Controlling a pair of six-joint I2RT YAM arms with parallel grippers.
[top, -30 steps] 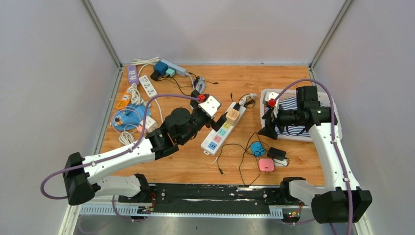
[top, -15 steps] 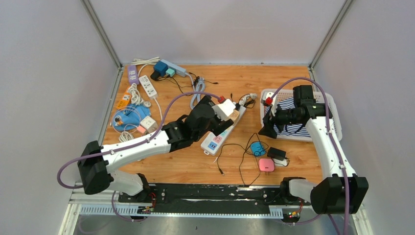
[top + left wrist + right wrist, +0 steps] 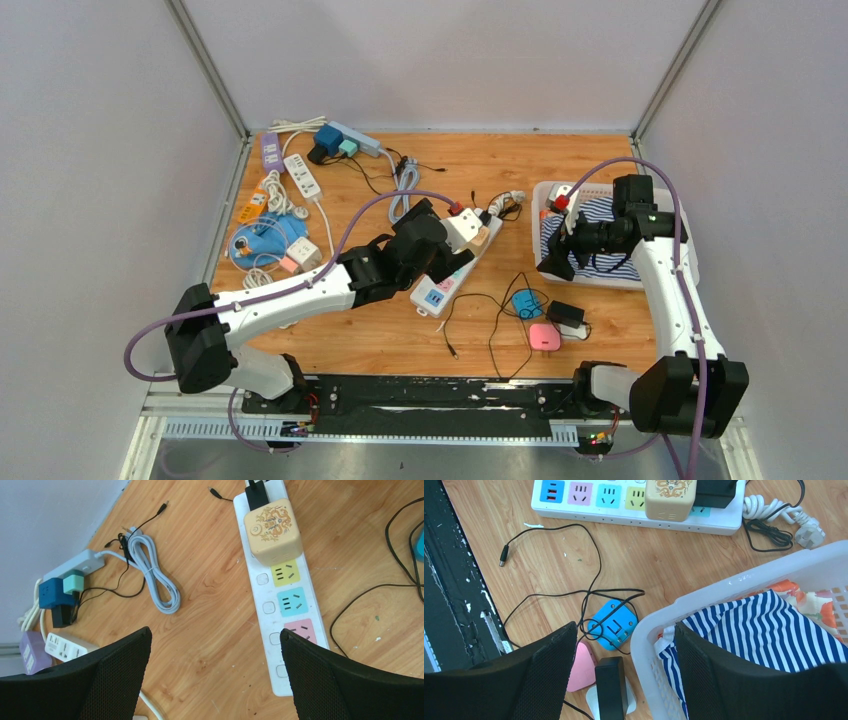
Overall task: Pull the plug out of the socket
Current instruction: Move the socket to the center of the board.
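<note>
A tan cube plug (image 3: 272,530) with a dragon print sits in the white power strip (image 3: 264,607), and a black plug (image 3: 257,492) sits just beyond it. My left gripper (image 3: 215,632) hangs open above the strip's near end, its right finger (image 3: 325,680) over the pink socket, nothing between the jaws. In the top view the left gripper (image 3: 452,258) covers the strip (image 3: 432,295). My right gripper (image 3: 624,629) is open and empty, hovering over the basket's corner. The right wrist view also shows the tan plug (image 3: 671,497) in the strip (image 3: 589,511).
A white basket (image 3: 724,587) with striped cloth (image 3: 769,630) stands at the right. Loose blue (image 3: 611,625), pink (image 3: 579,667) and black (image 3: 610,685) adapters with thin cables lie beside it. More power strips (image 3: 300,175) and a coiled grey cord (image 3: 155,575) lie at the far left.
My left arm came down and still hangs over the power strip. The right gripper drew back a little toward the basket. Both stayed open.
</note>
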